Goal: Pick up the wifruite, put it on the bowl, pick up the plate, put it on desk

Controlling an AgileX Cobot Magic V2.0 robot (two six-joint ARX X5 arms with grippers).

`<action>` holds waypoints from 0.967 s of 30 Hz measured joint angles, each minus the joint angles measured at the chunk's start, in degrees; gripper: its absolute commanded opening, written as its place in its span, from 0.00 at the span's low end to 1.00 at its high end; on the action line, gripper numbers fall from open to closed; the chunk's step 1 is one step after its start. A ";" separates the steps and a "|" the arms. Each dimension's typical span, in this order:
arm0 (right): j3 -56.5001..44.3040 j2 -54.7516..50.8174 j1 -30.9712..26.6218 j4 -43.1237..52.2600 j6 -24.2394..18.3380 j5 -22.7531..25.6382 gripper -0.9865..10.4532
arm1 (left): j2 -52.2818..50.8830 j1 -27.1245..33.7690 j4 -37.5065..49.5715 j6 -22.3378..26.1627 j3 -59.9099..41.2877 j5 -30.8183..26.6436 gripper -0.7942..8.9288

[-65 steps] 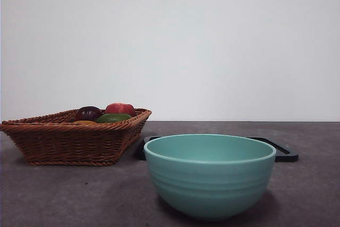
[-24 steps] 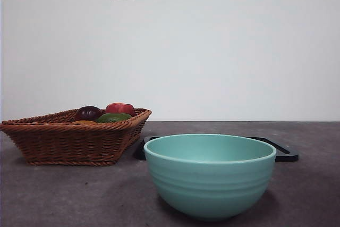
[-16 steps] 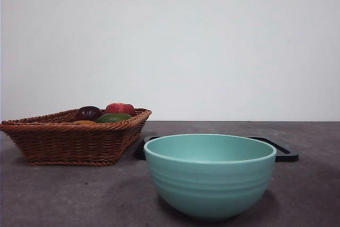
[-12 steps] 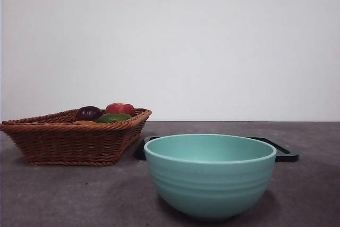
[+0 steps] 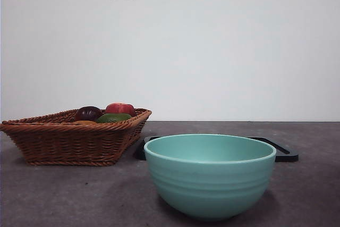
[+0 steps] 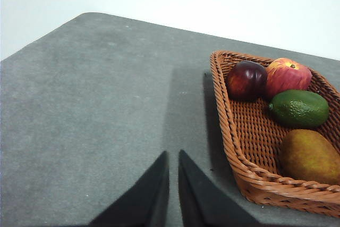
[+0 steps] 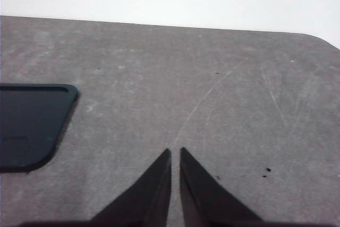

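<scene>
Small orange-brown oval wifruite (image 6: 310,156) lying in the brown wicker basket (image 6: 241,152), big teal-green bowl (image 5: 210,176) at the basket's 4 o'clock on the dark grey surface (image 5: 64,195), left gripper (image 6: 173,159) clenched with nothing in it, right gripper (image 7: 175,157) clenched too

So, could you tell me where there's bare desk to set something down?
Bare desk lies beside the basket, where the left gripper hovers, and beyond the black tray under the right gripper. It is crowded where basket, tray and bowl meet.
</scene>
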 measured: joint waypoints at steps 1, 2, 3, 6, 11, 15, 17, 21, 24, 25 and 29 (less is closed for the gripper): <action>0.00 0.02 0.00 -0.07 -0.02 -0.90 0.11 | 0.00 0.00 0.00 0.00 0.00 0.00 0.11; 0.00 0.00 0.00 -0.11 -0.07 -1.86 0.11 | 0.00 0.00 0.00 0.00 0.00 -0.02 0.11; 0.00 0.00 0.00 -0.20 -0.13 -2.89 0.11 | 0.00 0.00 0.00 0.00 0.00 0.00 0.11; 0.00 0.00 0.00 -0.33 -0.70 -4.66 0.11 | 0.00 0.00 0.00 0.00 0.00 0.00 0.11; 0.00 0.00 0.00 -0.26 -0.63 -4.66 0.11 | 0.00 0.00 0.00 0.00 0.00 0.00 0.11; -0.02 0.00 0.00 -0.02 -0.61 -4.63 0.11 | 0.00 0.00 0.00 0.00 0.00 0.00 0.11; -0.02 0.00 0.00 -0.02 -0.63 -4.63 0.11 | 0.00 0.00 0.00 0.00 0.00 0.00 0.11; -0.02 0.00 0.00 0.00 -0.63 -4.63 0.11 | 0.00 0.00 0.00 0.00 0.00 -0.02 0.11; -0.02 0.00 0.00 0.00 -0.61 -4.63 0.11 | 0.02 0.00 0.00 0.00 0.00 0.00 0.11; -0.02 0.00 0.00 0.00 -0.61 -4.63 0.11 | 0.00 0.00 0.00 0.00 0.00 0.00 0.11; -0.02 0.02 0.00 0.00 -0.61 -4.63 0.11 | 0.00 0.00 0.00 0.00 0.00 0.00 0.11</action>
